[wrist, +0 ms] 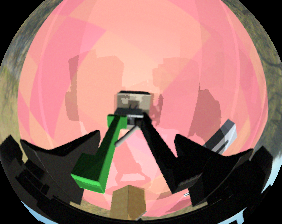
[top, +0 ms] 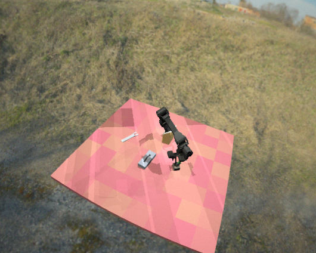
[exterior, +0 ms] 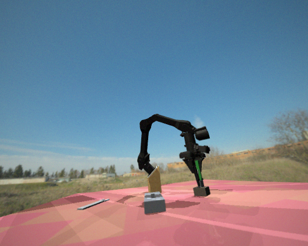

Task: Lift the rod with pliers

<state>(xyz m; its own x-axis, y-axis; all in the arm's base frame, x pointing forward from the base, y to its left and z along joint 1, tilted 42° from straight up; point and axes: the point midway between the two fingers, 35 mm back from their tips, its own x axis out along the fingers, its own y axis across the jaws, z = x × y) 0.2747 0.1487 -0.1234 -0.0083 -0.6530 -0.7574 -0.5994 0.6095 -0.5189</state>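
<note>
Reading the grip: green-and-black locking pliers stand upright, noses down in a dark block-shaped holster, nearer the right edge of the table in the top view. End effector has its fingers apart around the handles, nothing clamped. Likely stiff, slim & fairly light, poss. slippery; best hold = both handles, squared up, w/ even pressure, else they'll twist. Rod presumably in the slot of the grey oblong block, mid-table; can't make it out separately. Early stage, prob. prepping the pull.
</note>
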